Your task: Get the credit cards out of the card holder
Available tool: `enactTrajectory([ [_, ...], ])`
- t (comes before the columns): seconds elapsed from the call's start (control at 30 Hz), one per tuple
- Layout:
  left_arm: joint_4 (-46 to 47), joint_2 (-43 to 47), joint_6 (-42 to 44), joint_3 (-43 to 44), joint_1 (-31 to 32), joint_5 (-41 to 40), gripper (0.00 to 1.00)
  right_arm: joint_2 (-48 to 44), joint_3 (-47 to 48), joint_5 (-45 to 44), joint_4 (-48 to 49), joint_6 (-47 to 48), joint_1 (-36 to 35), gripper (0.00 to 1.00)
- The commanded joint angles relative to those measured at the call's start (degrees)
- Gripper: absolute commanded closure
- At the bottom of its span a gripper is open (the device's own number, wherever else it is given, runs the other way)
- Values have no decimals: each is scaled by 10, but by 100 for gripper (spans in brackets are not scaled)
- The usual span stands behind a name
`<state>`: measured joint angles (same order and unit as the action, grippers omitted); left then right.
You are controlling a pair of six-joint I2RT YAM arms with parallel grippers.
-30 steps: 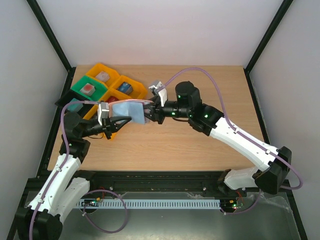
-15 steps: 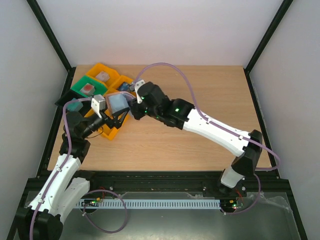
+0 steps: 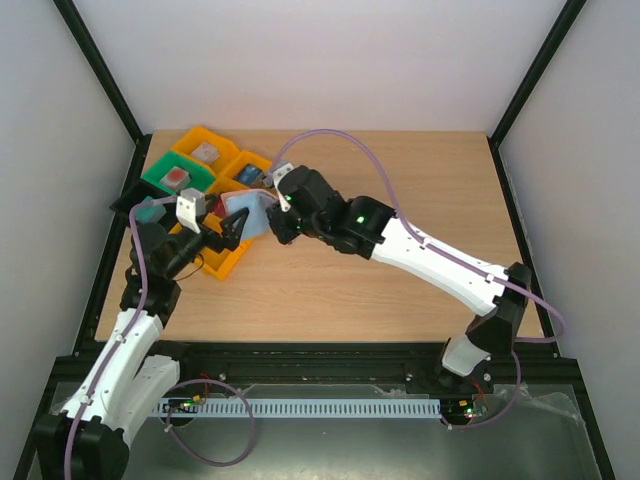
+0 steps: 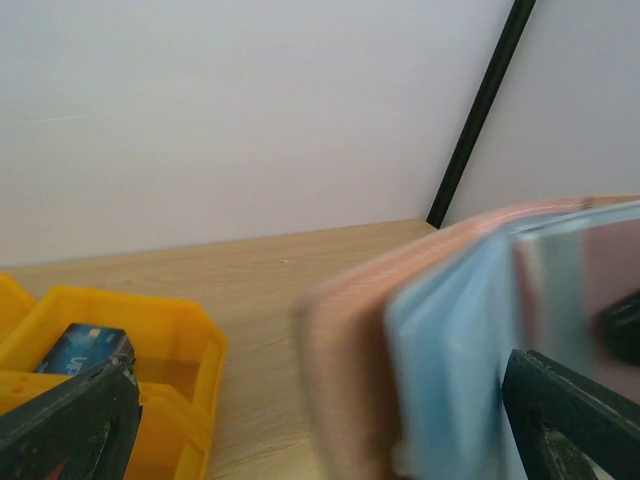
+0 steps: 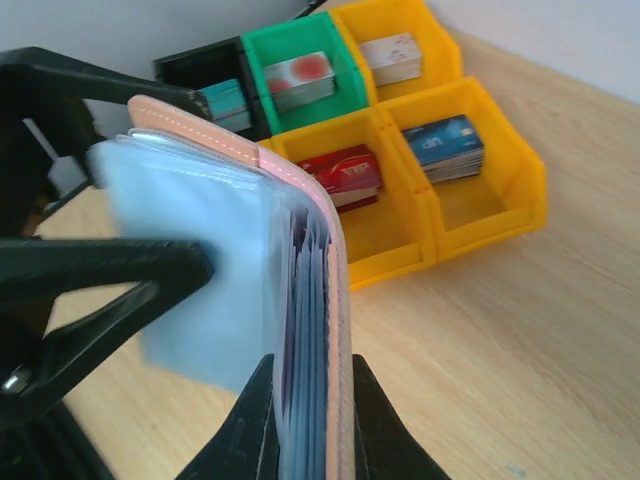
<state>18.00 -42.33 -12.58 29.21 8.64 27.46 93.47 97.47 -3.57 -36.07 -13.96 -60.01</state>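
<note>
The card holder (image 5: 300, 190) has a salmon-pink cover and light blue clear sleeves, and it hangs edge-up above the table. My right gripper (image 5: 312, 380) is shut on its right edge, one finger on each side. Thin blue-grey layers, the clear sleeves (image 5: 315, 330), show packed between the cover's two halves. My left gripper (image 5: 195, 185) is open, its black fingers (image 5: 110, 275) standing either side of a light blue sleeve without pinching it. In the left wrist view the card holder (image 4: 350, 340) is a blur between the spread fingers. From above, both grippers (image 3: 228, 230) (image 3: 272, 218) meet at the card holder (image 3: 247, 212).
Yellow bins (image 3: 250, 172) (image 3: 205, 148), a green bin (image 3: 175, 178) and a black bin (image 3: 135, 200) stand at the back left of the table, each with a small stack of cards. The holder hangs just over the nearest yellow bin (image 5: 470, 190). Bare wood (image 3: 400, 180) lies to the right.
The left gripper has opened and let go of the card holder. The right gripper has shut on it, and the right arm has swung left toward the bins.
</note>
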Motion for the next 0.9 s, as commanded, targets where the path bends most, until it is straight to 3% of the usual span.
enactTrajectory([
  [0.0, -3, 10, -3, -11, -11, 15, 0, -75, -36, 152, 46, 25, 43, 99],
  [0.13, 27, 20, 7, -10, -19, 162, 0, -135, -106, 348, 117, 38, 91, 98],
  [0.27, 67, 22, -24, -11, -18, 280, 1, -166, -148, 433, 149, 62, 93, 98],
  [0.5, 62, 15, -26, 13, -8, 316, 1, -160, -155, 485, 155, 66, 96, 98],
  [0.67, 65, 17, -44, 16, -5, 347, 15, -154, -157, 508, 157, 72, 99, 98],
  [0.7, 64, 18, -43, 17, -4, 357, 15, -154, -158, 502, 157, 71, 100, 98],
  [0.77, 63, 21, -44, 21, -1, 371, 3, -152, -159, 486, 159, 65, 101, 98],
  [0.87, 65, 21, -48, 24, 1, 360, 1, -148, -160, 443, 162, 49, 101, 98],
])
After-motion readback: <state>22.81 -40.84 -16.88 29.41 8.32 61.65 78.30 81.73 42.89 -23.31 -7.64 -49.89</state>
